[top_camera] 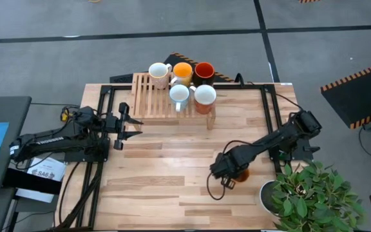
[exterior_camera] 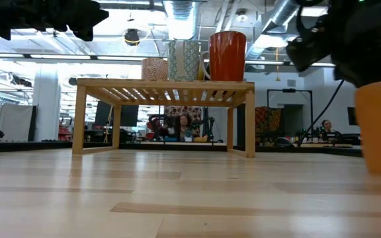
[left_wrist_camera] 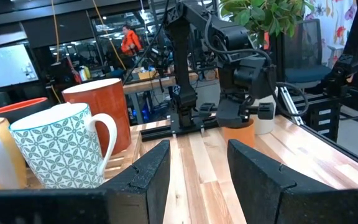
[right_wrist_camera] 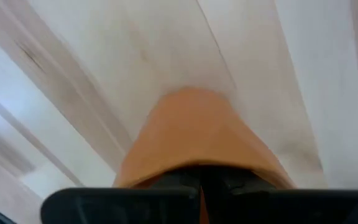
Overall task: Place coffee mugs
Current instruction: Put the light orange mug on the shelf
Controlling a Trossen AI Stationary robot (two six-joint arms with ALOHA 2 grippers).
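Mugs are split between two spots: an orange mug (top_camera: 240,174) sits directly under the right gripper (top_camera: 227,173), whose fingers are pinched shut on its rim, as the right wrist view shows. That arm reaches low across the wooden table (top_camera: 172,187), bent at the elbow, close to the potted plant (top_camera: 311,193). Five more mugs (top_camera: 184,82) stand well apart from it on a slatted wooden rack (top_camera: 148,96): glossy ceramic, some patterned white, one orange, one red. Facing them from the rack's other side, the left gripper (top_camera: 131,125) hangs level with its fingers spread and nothing between them.
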